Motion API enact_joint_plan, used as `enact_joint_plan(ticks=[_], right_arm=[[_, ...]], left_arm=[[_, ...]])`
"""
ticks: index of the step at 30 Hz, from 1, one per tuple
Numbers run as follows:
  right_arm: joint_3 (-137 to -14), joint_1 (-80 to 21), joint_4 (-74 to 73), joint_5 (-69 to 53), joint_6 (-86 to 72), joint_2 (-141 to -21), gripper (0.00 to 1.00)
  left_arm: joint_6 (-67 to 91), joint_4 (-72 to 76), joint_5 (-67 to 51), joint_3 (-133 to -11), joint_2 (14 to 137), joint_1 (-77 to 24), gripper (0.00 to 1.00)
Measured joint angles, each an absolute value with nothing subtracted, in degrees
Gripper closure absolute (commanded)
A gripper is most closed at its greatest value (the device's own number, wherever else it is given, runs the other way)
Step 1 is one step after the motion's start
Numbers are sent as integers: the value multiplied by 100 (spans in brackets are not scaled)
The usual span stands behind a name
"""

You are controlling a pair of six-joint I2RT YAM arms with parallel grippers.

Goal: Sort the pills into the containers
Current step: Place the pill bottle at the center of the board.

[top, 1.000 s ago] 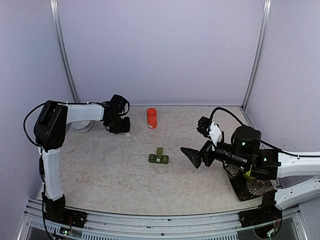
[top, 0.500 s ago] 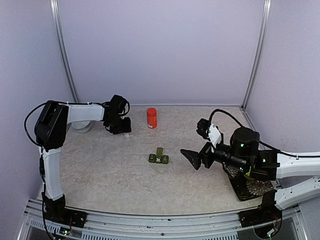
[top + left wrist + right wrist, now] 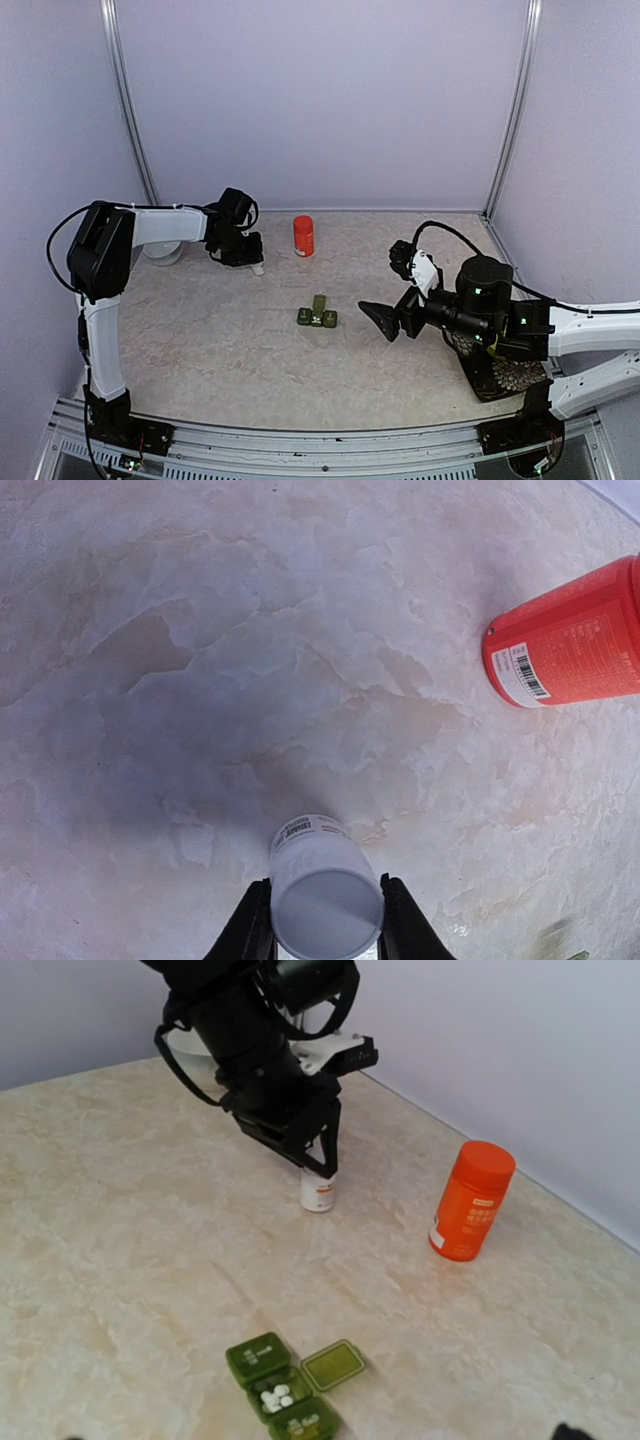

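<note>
Two robot arms reach over the surface (image 3: 220, 350): one left arm (image 3: 100, 260) and one right arm (image 3: 485, 290). Two bottles stand upright on it: one red-orange bottle (image 3: 303, 236) and one small white bottle (image 3: 318, 1192). There is one dark green pill box (image 3: 285, 1388), made of three compartments in a row. One lid is swung open and the other two look closed. The open compartment holds a few white pills (image 3: 272, 1398), too small to count exactly. There is also one white bowl (image 3: 163, 252) and one dark patterned mat (image 3: 505, 378).
</note>
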State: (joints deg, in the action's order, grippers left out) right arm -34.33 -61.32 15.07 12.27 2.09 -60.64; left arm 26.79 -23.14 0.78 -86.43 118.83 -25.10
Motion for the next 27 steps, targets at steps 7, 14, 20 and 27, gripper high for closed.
enact_joint_plan(ticks=[7, 14, 20, 27], right_arm=[[-3433, -6130, 1549, 1221, 202, -6117, 0], [-3433, -6130, 1568, 1225, 196, -6165, 0], [-3433, -6095, 1566, 1238, 183, -6123, 0], [-3420, -6088, 1566, 1275, 167, -5992, 0]], left_arm=[[2663, -2305, -69, -8792, 11911, -2672, 76], [2604, -2484, 1, -10180, 12503, -3315, 75], [2510, -2714, 126, -11137, 13152, -3743, 75], [2403, -2683, 287, -11220, 13491, -3804, 72]])
